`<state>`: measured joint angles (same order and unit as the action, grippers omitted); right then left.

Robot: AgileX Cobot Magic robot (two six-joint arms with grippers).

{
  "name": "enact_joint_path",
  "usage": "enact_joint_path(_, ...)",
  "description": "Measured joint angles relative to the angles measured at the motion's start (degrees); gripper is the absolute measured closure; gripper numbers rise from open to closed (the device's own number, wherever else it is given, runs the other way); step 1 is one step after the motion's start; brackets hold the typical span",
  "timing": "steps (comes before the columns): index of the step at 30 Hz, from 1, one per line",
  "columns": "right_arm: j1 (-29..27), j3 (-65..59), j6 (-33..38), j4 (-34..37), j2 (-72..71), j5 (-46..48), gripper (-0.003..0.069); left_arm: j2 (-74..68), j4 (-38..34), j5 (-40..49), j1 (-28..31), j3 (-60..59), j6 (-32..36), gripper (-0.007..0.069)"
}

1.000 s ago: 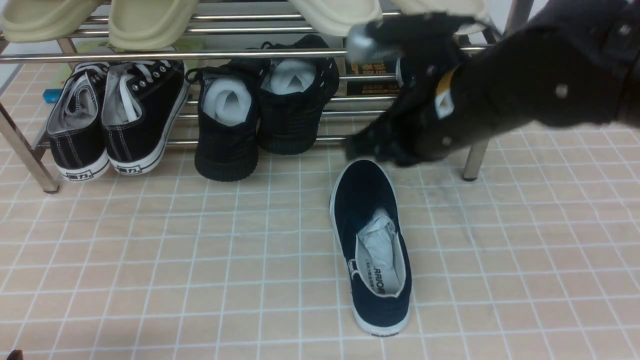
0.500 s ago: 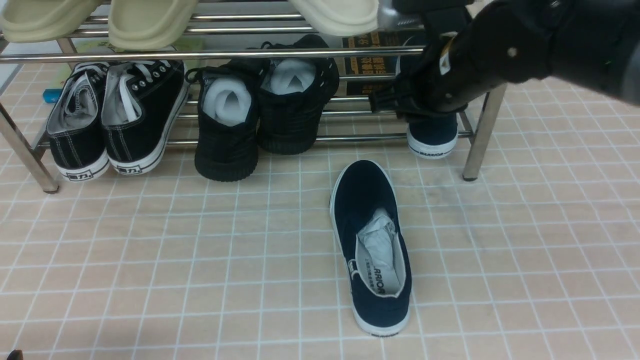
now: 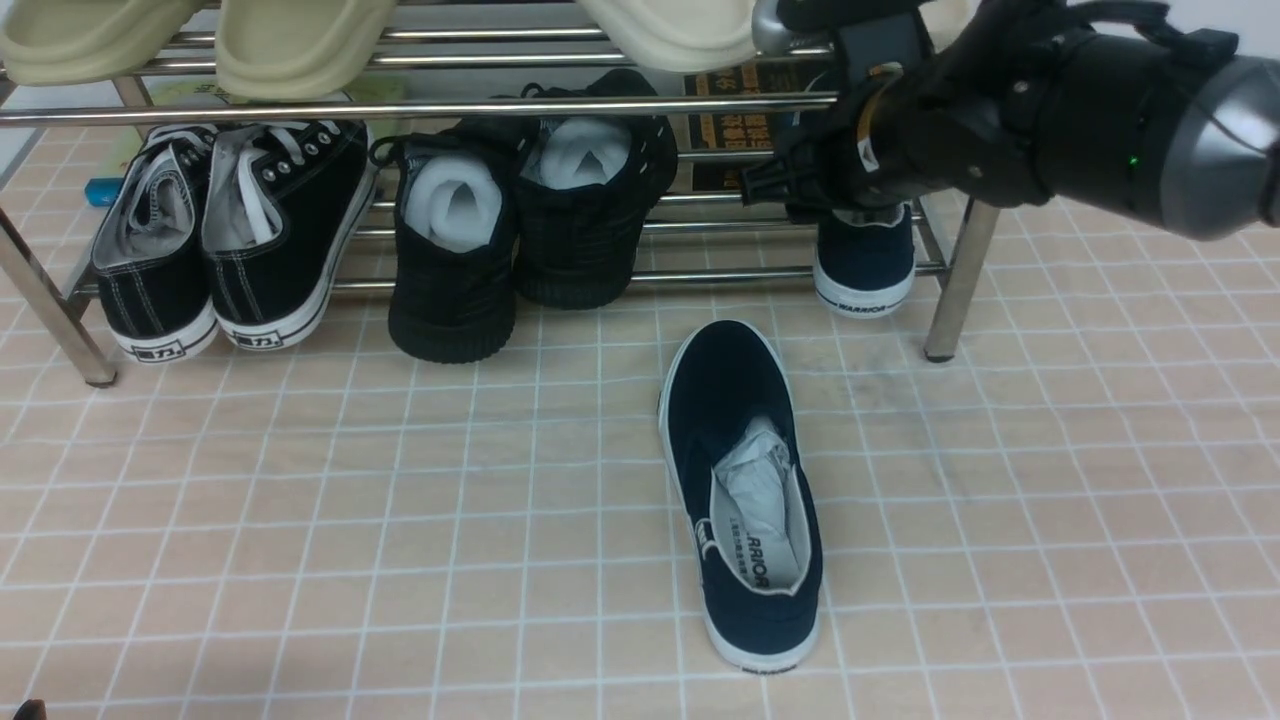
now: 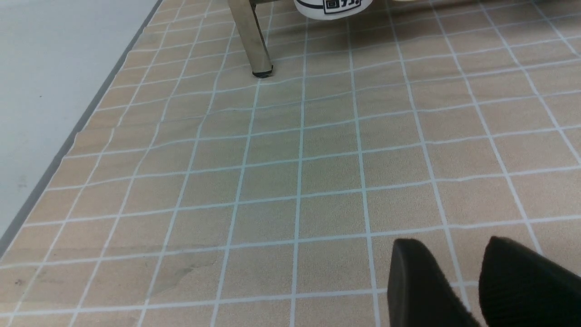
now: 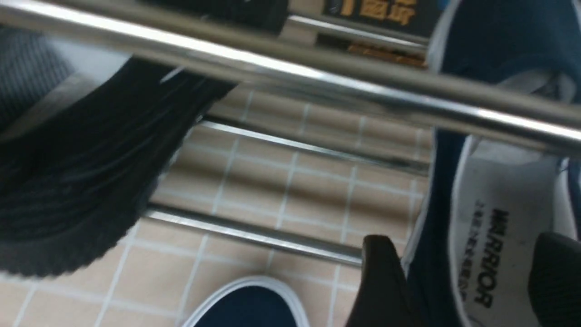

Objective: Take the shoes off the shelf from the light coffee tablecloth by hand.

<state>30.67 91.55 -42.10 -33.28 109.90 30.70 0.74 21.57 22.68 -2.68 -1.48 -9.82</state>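
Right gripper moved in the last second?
Yes. The right gripper went from beside the floor shoe back into the shelf, over the racked shoe.

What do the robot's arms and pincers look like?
The right arm is thick, round and black, with a silver-grey part at one end. It has a tiny green light, black cables and a small yellow and white sticker. The right pincer and the left pincer each have two black, rounded fingers.
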Motion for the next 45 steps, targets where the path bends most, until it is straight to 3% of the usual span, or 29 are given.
enact_joint_path(7,0.0,0.0,-4.4,-3.5,3.8,-0.3,0.0232,0.0,0.0,0.0,0.0,0.0,0.0,0.0385)
enact_joint_path(11,-0.1,0.2,-4.7,-4.5,4.8,-0.7,0.0277,0.0,0.0,0.0,0.0,0.0,0.0,0.0385)
enact_joint_path(14,-0.2,0.2,-4.7,-5.0,4.9,-0.5,0.0371,0.0,0.0,0.0,0.0,0.0,0.0,0.0385)
enact_joint_path(18,-0.2,0.3,-1.9,-4.3,4.7,0.4,0.0597,0.0,0.0,0.0,0.0,0.0,0.0,0.0385)
enact_joint_path(20,0.0,0.3,-0.1,-2.4,4.0,1.3,0.0631,0.0,0.0,0.0,0.0,0.0,0.0,0.0385)
enact_joint_path(30,6.7,0.1,25.0,19.5,-13.2,23.5,0.0627,0.0,0.0,0.0,0.0,0.0,0.0,0.0385)
enact_joint_path(38,7.1,-4.0,28.5,23.0,-21.4,36.8,0.0627,0.0,0.0,0.0,0.0,0.0,0.0,0.0385)
enact_joint_path(45,6.9,-15.7,28.5,23.1,-22.4,28.3,0.0627,0.0,0.0,0.0,0.0,0.0,0.0,0.0385)
